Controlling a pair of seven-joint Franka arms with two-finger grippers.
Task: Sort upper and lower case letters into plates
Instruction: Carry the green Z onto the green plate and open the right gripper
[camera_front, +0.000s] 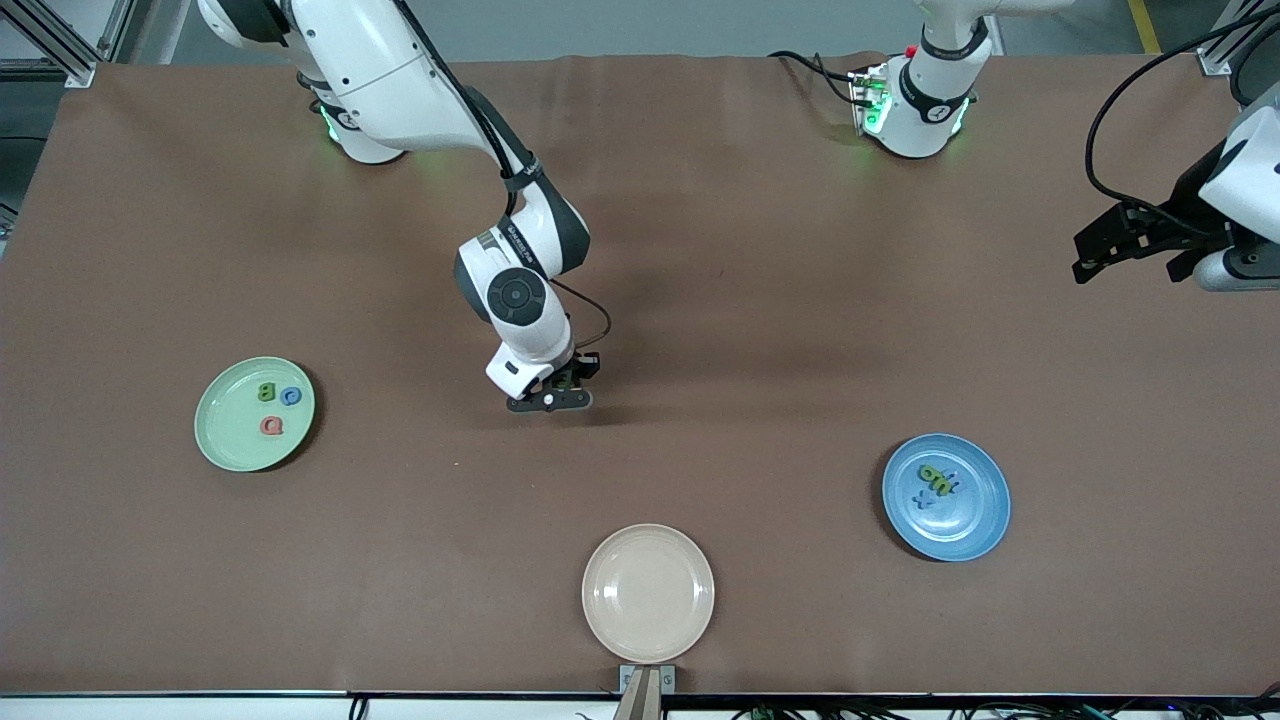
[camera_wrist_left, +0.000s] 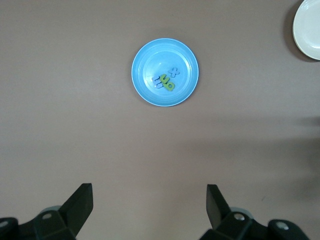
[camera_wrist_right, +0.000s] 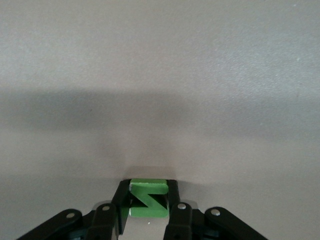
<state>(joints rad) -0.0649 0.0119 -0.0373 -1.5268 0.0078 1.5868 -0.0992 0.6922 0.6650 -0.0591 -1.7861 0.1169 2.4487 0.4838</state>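
Observation:
My right gripper (camera_front: 558, 392) is down at the table's middle, shut on a green letter Z (camera_wrist_right: 148, 201), which shows between its fingers (camera_wrist_right: 120, 195) in the right wrist view. The mint green plate (camera_front: 225, 440) lies toward the right arm's end and holds three letters (camera_front: 272, 405). The blue plate (camera_front: 978, 520) lies toward the left arm's end with a few green and blue letters (camera_front: 938, 483) in it. My left gripper (camera_front: 1092, 258) waits open and empty, high over the left arm's end. From there it looks down on the blue plate (camera_wrist_left: 150, 92).
A cream-beige plate (camera_front: 648, 593) with nothing on it sits at the table edge nearest the front camera, and its rim (camera_wrist_left: 309, 27) shows in the left wrist view. A brown mat covers the table.

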